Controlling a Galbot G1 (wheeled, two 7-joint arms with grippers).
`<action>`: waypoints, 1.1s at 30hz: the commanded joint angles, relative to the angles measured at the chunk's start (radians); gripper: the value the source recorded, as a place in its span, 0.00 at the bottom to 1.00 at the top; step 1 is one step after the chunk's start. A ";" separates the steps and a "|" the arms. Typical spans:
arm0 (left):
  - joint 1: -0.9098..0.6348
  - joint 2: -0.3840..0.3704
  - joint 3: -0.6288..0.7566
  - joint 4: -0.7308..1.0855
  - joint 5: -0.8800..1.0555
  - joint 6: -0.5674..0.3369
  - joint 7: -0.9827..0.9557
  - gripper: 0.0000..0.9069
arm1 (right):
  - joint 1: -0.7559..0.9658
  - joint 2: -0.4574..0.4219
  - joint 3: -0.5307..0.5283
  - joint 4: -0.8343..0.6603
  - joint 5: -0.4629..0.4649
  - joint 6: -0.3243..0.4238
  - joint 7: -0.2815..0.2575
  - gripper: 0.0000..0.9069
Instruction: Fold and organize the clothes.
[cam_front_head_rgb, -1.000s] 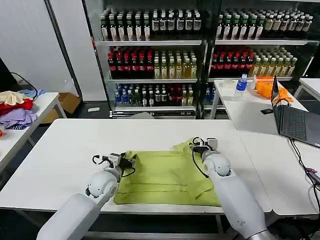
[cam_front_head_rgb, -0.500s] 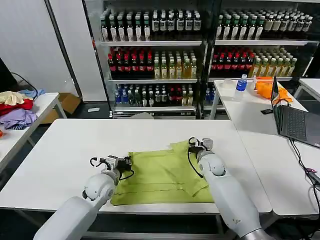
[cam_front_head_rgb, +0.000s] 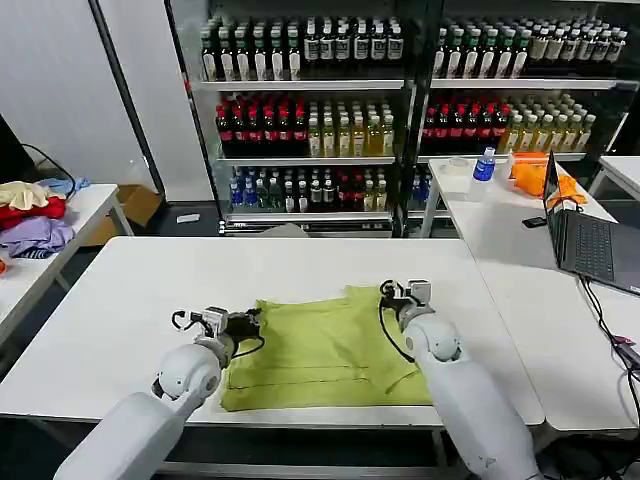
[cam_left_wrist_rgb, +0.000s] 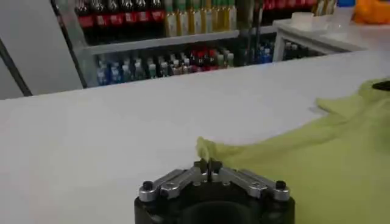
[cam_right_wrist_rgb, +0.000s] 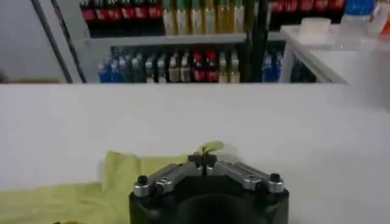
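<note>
While both claws stay pinched shut on cloth, left claw (cam_front_head_rgb: 243, 322) has dragged T-shirt (cam_front_head_rgb: 325, 350) edge toward 9 o'clock; right claw (cam_front_head_rgb: 402, 293) grips far corner at 1 o'clock. Shirt flatter on worktop (cam_front_head_rgb: 130, 300), likely ready to fold.

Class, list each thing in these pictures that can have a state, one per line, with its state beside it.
T-shirt: lying on the white table, partly folded, far corners pinched.
Left gripper: shut on a corner of the T-shirt.
Right gripper: shut on another corner of the T-shirt.
Laptop: open, on the side table.
Garment pile: heaped unfolded on another table.
</note>
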 joint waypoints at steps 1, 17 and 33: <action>0.053 0.043 -0.061 -0.154 -0.064 0.018 0.006 0.02 | -0.100 -0.072 0.046 0.221 0.000 0.003 -0.003 0.00; 0.267 0.086 -0.133 -0.290 -0.036 0.027 0.006 0.02 | -0.474 -0.095 0.231 0.476 -0.041 0.019 -0.031 0.00; 0.361 0.088 -0.131 -0.274 0.087 0.027 0.001 0.02 | -0.587 -0.041 0.262 0.454 -0.097 0.029 -0.041 0.00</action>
